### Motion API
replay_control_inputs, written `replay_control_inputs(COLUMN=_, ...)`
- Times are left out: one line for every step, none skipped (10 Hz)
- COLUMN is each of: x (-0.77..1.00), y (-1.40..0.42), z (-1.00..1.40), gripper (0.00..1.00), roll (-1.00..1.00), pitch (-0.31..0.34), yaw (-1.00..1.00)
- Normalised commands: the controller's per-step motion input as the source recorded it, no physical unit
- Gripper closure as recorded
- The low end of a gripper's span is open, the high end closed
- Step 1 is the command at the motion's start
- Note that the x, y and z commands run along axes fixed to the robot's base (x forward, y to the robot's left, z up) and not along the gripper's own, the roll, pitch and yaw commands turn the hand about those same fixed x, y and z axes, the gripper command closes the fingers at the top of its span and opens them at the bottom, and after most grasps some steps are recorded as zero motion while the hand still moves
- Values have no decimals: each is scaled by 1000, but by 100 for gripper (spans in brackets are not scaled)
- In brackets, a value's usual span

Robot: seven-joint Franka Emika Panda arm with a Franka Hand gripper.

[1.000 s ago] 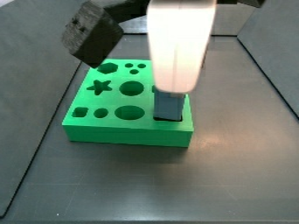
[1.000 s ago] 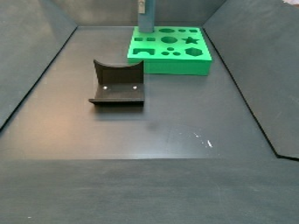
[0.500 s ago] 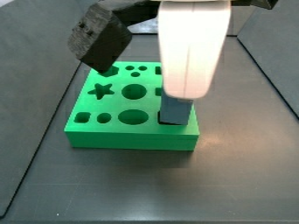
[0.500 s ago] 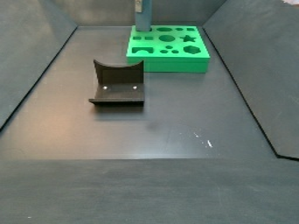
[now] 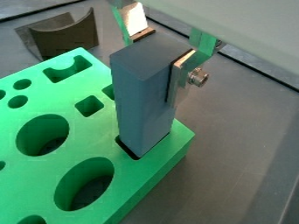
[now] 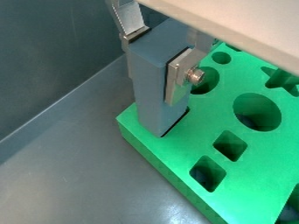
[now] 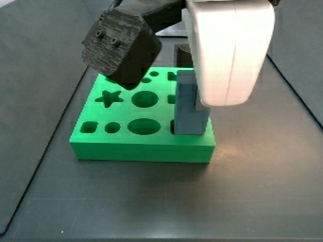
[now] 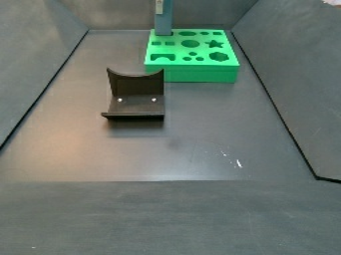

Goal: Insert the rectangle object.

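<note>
While I watch both wrist views, the tool (image 5: 163,48) is clamped on the rectangle object (image 5: 146,101), its silver fingers (image 6: 177,77) pressed flat against opposite faces near the top. That bar is slate blue-grey, smooth and plain, clearly taller than wide, and I see it standing upright with its lower end sunk into a rectangular slot at the corner of the green board (image 6: 251,149). Most of its length is above the board's surface. From a side view the bar (image 7: 188,109) rises at the board's near right corner. Well apart on the dark bench (image 8: 200,149), the fixture (image 8: 134,96) stands alone.
</note>
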Motion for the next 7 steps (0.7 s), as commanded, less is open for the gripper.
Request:
replay_control_inputs(x=-60, y=0, z=-354, gripper=100, roll=-64, pitch=-1, yaw=0)
replay_control_inputs(x=-134, y=0, z=-203, gripper=100, roll=0, pitch=-27, yaw=0)
replay_control_inputs(x=-154, y=14, z=-166, gripper=100, roll=0, pitch=-34, yaw=-106)
replay_control_inputs(x=-226, y=0, z=-314, gripper=100, roll=-56, pitch=-71, yaw=-149)
replay_control_inputs(x=-326, y=49, z=-360, gripper=100, roll=-107, pitch=-37, yaw=6)
replay_control_inputs(x=0, y=0, z=-423, gripper=100, roll=-39, pitch=0, yaw=0)
replay_control_inputs(x=146, y=0, z=-371, gripper=100, roll=-3, pitch=0, yaw=0)
